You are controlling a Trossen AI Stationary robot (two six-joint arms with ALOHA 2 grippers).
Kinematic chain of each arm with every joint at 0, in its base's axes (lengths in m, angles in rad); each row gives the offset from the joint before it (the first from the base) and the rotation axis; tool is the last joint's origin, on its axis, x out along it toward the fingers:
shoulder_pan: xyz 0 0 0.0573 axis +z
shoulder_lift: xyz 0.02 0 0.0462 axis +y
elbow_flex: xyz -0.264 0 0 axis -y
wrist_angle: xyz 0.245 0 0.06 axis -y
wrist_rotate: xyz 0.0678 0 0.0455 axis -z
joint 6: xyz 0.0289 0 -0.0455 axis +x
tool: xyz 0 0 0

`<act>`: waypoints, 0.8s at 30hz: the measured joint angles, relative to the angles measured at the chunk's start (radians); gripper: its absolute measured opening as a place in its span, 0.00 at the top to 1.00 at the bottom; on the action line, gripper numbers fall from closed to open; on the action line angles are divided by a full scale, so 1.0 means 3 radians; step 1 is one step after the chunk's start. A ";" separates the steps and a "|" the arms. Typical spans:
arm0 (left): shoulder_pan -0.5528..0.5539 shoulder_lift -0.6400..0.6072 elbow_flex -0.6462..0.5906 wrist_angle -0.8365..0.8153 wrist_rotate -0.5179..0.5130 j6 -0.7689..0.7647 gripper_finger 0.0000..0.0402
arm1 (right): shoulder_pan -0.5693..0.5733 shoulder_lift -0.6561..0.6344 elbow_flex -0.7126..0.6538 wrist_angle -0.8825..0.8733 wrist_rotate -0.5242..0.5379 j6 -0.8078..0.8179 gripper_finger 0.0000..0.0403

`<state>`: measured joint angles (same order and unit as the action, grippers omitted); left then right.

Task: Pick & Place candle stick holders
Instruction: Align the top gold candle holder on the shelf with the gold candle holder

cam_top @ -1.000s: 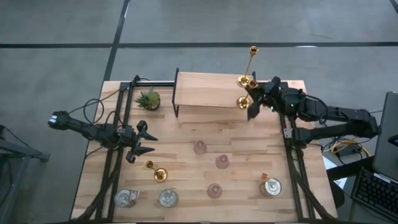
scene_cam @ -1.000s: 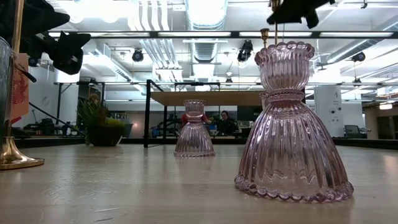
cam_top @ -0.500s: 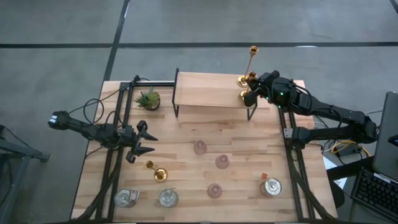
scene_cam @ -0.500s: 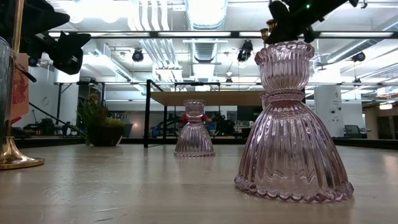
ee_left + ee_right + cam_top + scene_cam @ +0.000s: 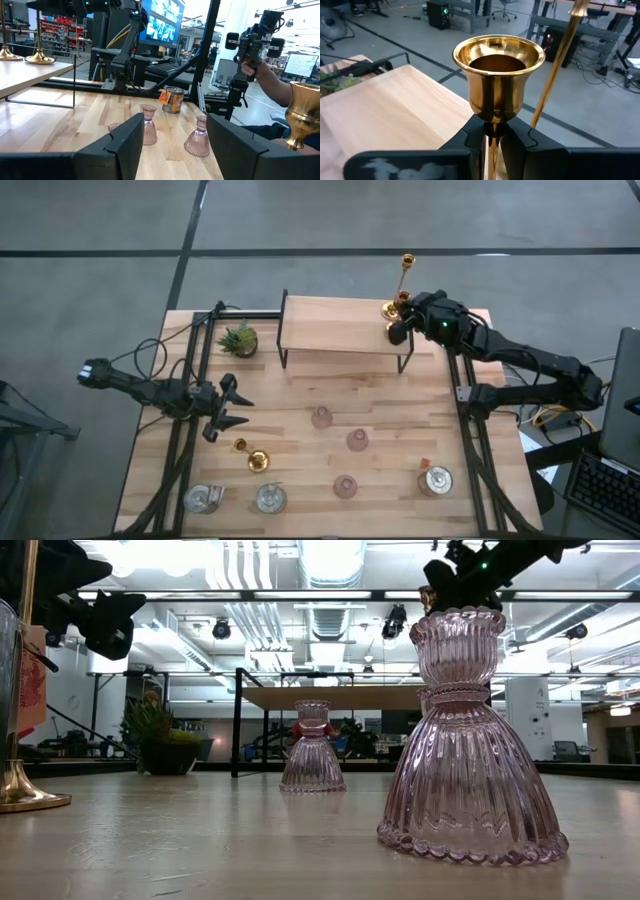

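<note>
My right gripper [image 5: 400, 323] is shut on a gold candle stick holder [image 5: 498, 75] over the right end of the wooden shelf [image 5: 335, 325], beside a taller gold holder [image 5: 403, 280] that stands on the shelf. My left gripper [image 5: 232, 410] is open and empty above the table's left side. A third gold holder [image 5: 250, 455] stands on its round base just nearer than it. Three pink glass holders [image 5: 321, 417] [image 5: 357, 440] [image 5: 345, 486] stand on their wide bases mid-table. Three silvery cups [image 5: 203, 498] [image 5: 270, 498] [image 5: 436, 480] stand along the near edge. My right gripper pinches the gold holder's thin stem just under its cup [image 5: 492, 125] between its two fingers. The holder stands upright in the hold, cup up. Its lower stem and base show below the fingers, but I cannot tell whether it rests on the shelf.
A small spiky green plant [image 5: 238, 338] stands left of the shelf. Dark arm frames run along the table's left [image 5: 185, 440] and right [image 5: 480, 450] sides. A person's arm [image 5: 272, 82] shows beyond the table in the left wrist view.
My right gripper has carried the gold holder toward the table's far edge, from the shelf's near right corner to beside the taller gold holder, keeping it upright. It has stayed shut on the stem.
</note>
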<state>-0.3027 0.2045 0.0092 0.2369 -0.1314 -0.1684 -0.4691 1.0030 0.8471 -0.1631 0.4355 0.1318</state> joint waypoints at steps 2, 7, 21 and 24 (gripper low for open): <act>0.0000 0.0001 0.0000 0.0000 0.0000 0.0000 0.46 | -0.0007 0.0040 0.0000 0.0042 0.0005 0.0001 0.92; 0.0001 0.0000 0.0000 0.0001 0.0000 0.0000 0.46 | -0.0002 0.0115 0.0000 0.0162 0.0010 -0.0029 0.92; 0.0000 0.0001 0.0000 0.0000 -0.0001 0.0000 0.46 | -0.0116 0.0162 0.0000 0.0155 0.0058 -0.0095 0.92; 0.0000 0.0001 -0.0001 -0.0001 -0.0001 -0.0001 0.46 | -0.0117 0.0162 0.0000 0.0153 0.0081 -0.0100 0.92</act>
<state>-0.3027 0.2047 0.0090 0.2367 -0.1316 -0.1686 -0.5041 1.0517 0.8471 -0.1173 0.4599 0.1018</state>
